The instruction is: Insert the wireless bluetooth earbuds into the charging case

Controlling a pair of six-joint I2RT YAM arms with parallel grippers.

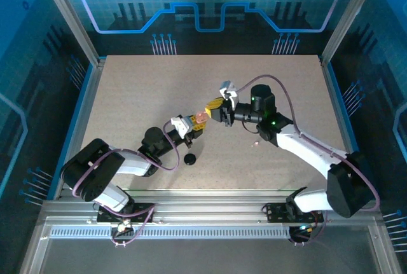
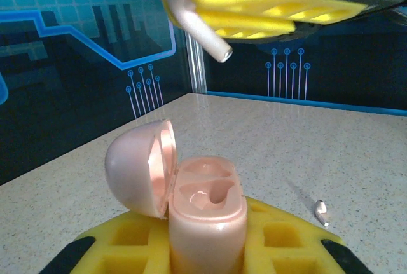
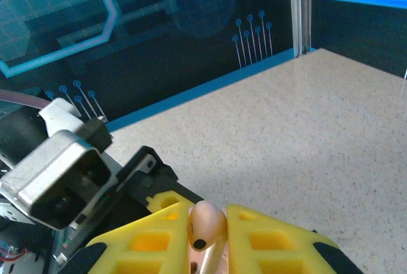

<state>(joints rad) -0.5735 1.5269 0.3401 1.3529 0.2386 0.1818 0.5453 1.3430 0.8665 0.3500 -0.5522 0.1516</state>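
The right end effector [image 3: 208,231], clamped on a small pinkish-white stemmed earbud [image 2: 211,40], hangs just above and beyond the open pale-pink rounded plastic charging case [image 2: 206,213], gripped upright by the left end effector [image 1: 192,125]; the stem slants down toward it, so a short, aligned descent seems called for

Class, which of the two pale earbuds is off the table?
The earbud pinched by the right gripper, above the open case; the other earbud lies on the table.
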